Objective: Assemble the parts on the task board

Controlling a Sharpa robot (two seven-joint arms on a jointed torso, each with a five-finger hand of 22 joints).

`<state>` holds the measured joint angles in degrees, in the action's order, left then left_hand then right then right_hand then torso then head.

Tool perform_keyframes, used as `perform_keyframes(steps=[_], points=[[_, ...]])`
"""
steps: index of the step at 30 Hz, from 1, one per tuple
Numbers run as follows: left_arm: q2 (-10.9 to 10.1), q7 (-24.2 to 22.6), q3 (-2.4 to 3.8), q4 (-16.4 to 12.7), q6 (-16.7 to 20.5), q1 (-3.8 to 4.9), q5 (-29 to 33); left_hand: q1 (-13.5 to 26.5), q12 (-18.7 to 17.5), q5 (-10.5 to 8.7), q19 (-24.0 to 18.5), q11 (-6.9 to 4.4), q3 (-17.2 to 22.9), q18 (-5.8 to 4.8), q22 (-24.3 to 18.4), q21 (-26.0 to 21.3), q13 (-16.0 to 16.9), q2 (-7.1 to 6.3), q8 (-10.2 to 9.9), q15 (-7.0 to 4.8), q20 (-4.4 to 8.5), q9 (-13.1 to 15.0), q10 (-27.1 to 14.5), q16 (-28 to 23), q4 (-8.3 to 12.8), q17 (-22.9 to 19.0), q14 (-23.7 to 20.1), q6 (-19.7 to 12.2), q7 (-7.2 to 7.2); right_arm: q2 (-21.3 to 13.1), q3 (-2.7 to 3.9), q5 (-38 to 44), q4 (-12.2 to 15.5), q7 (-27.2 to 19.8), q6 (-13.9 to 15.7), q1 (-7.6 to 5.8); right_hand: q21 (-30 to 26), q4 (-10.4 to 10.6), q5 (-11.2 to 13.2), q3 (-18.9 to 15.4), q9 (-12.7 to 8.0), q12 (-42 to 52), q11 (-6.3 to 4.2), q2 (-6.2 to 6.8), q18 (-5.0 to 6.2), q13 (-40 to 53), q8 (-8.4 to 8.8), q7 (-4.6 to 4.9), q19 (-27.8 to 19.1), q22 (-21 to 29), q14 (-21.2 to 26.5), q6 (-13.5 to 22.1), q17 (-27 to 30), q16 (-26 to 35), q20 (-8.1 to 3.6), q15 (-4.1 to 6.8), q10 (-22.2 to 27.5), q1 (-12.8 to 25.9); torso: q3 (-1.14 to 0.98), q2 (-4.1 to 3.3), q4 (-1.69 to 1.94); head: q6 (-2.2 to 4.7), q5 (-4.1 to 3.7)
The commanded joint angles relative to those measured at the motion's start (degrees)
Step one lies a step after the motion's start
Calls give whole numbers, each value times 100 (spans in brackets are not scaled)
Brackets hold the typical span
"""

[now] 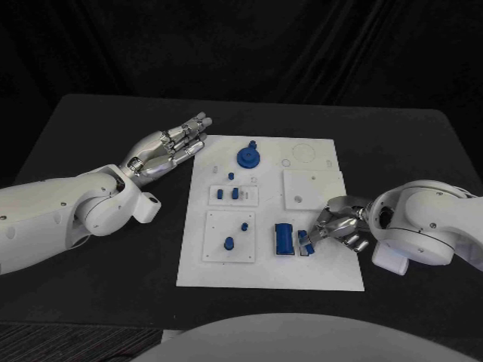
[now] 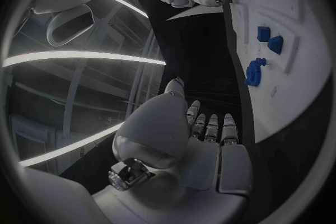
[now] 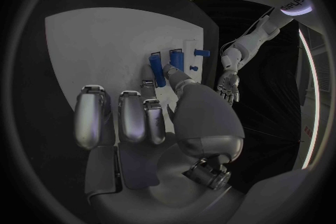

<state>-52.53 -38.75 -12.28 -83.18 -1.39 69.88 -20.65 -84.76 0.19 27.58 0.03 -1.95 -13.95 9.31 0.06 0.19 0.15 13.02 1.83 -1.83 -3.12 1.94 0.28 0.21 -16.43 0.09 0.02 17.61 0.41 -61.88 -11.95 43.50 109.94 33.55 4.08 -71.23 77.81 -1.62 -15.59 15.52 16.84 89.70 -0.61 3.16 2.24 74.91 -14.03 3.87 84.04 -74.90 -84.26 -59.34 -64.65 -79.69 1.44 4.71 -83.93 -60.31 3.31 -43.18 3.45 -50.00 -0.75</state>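
Black worktop [image 1: 100, 128] carries the white board [image 1: 269, 264]; left robot hand [image 1: 172, 151] spread empty, right robot hand [image 1: 339, 225] pinches a blue block [image 1: 306, 243].

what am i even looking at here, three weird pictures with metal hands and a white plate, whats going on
This is a robot with two white arms, each ending in a silver hand. The square picture comes from a camera on its head, looking down at a black table. The two round pictures come from cameras at each wrist, behind that hand.

On the table lies a white task board with small blue parts: a round gear-like part at the far end, small pegs in the middle, and a long blue block near the right hand.

The left hand rests open beside the board's far left corner, holding nothing. The right hand reaches its fingertips to a small blue piece at the board's right edge; whether it grips it is unclear.
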Motion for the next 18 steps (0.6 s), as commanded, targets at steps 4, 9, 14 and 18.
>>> perform_keyframes(steps=[4,9,14,18], points=[[8,-335,4,0,-101,-12,5,-90,-7,46,-3,46,44,-10,-6,-19,-3,11,23,42,-75,10,14,-21,-6,-9,-2,16,31,5,0,48,-1,46,43,14,-41,219,104,-185,21,30,5,-30,71,1509,2,6,154,-1112,-181,42,17,22,38,-28,-607,246,1,1,0,0,3],[8,-319,4,0,-115,-12,5,-113,-7,70,-3,55,54,-2,-6,-19,-3,14,27,56,-98,14,12,-21,-1,-9,-2,47,40,2,0,48,0,44,51,14,-40,393,196,-313,39,30,1,-71,71,1509,-15,1,155,-1113,-180,49,25,24,38,-26,-607,368,2,1,0,0,-1],[6,-313,4,0,-117,-12,5,-136,-7,91,-3,70,63,7,-6,-19,-3,16,32,69,-120,18,12,-21,2,-9,-2,77,54,-16,0,66,11,37,30,14,-48,680,462,-607,73,30,-13,-35,73,1509,-50,-15,153,-1112,-180,52,27,22,31,-16,-607,622,1,1,1,0,11],[0,-306,4,-2,-118,-12,5,-147,-6,105,-3,75,69,10,-6,-19,-3,19,34,73,-127,19,15,-21,5,-9,-2,90,59,-51,0,102,34,32,2,14,-46,859,868,-844,107,30,-28,-23,72,1509,-87,-30,154,-1113,-184,43,10,13,20,-4,-607,734,1,2,-1,0,23]])
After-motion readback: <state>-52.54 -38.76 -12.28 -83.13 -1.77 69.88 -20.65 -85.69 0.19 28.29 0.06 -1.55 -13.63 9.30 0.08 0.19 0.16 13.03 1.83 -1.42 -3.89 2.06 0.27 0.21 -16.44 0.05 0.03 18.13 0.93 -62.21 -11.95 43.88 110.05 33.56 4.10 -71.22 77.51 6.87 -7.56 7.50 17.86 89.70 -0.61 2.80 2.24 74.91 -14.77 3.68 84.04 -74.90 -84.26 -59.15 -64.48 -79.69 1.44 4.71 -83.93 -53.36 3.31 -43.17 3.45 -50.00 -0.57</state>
